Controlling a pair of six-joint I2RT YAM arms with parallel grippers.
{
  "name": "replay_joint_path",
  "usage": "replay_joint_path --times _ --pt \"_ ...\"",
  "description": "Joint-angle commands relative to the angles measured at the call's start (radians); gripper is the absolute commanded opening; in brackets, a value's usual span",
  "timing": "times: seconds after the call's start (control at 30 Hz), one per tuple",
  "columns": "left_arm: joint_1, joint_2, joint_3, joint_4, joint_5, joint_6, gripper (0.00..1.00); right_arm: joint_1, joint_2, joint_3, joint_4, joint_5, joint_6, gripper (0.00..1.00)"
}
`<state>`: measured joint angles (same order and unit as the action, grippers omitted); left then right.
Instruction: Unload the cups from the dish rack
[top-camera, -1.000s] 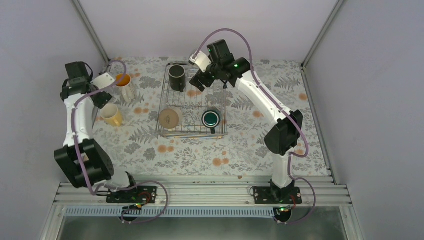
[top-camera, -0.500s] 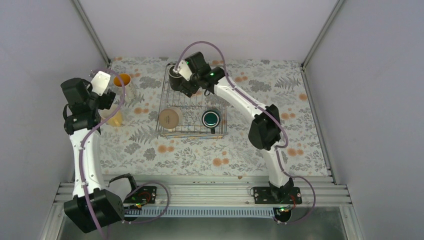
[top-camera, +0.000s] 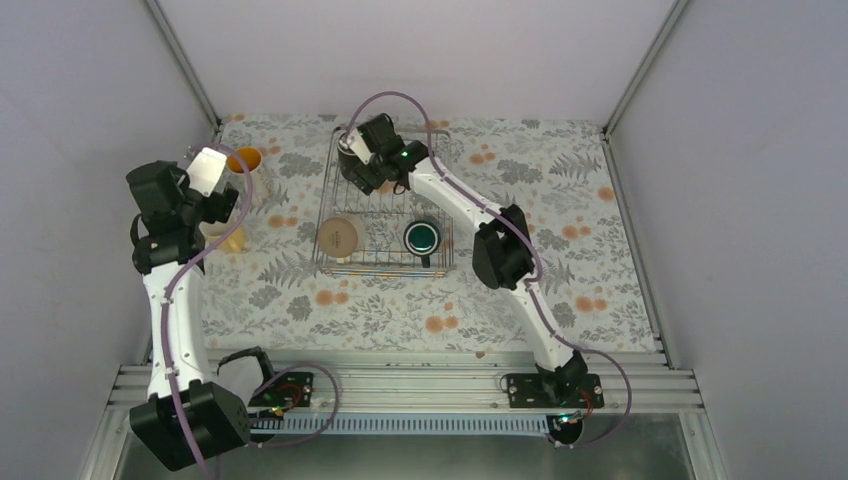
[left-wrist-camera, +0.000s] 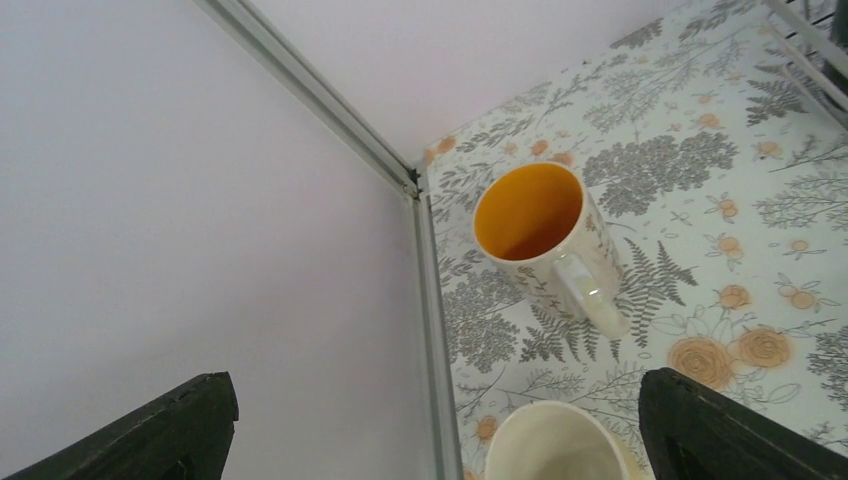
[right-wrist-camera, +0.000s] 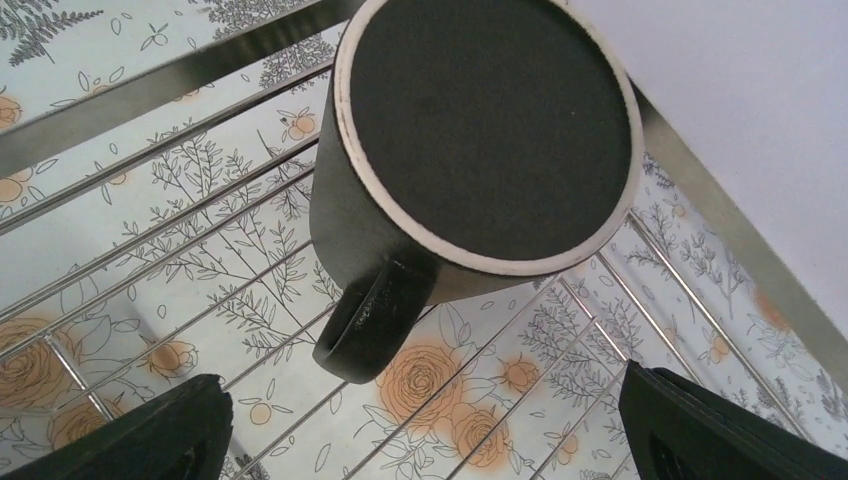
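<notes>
Left arm (top-camera: 168, 310), right arm (top-camera: 450, 195): white links, black joint housings, looped mauve cables (top-camera: 385, 97); green light (top-camera: 403, 153) on right.

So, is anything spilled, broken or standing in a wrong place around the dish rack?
Nothing stands out. The black mug, tan mug and green mug sit in the dish rack; the orange-lined mug and cream mug stand upright beside it. No spill or crack shows.
</notes>
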<state>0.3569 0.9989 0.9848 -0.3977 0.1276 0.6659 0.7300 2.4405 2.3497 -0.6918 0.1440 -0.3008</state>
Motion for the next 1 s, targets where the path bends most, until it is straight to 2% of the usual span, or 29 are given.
replay_joint_path --times 0.0,0.53,0.67,0.8,0.97 --pt "-0.001 -0.020 -0.009 -0.020 0.064 -0.004 1.00 -0.002 0.019 0.032 0.052 -0.012 0.043 1.00" --pt "-0.001 -0.075 -0.012 -0.068 0.028 0.025 1.00 -0.017 0.095 0.025 0.157 -0.058 0.116 0.99" --pt "-0.001 -0.073 0.000 -0.055 -0.036 0.002 1.00 -0.042 0.104 0.037 0.181 -0.127 0.169 0.92" --pt "-0.001 -0.073 0.021 -0.077 -0.036 -0.010 1.00 -0.063 0.122 0.057 0.177 -0.186 0.198 0.79" --pt "-0.001 -0.084 0.011 -0.079 -0.022 -0.023 1.00 -0.095 0.126 0.045 0.177 -0.221 0.210 0.73"
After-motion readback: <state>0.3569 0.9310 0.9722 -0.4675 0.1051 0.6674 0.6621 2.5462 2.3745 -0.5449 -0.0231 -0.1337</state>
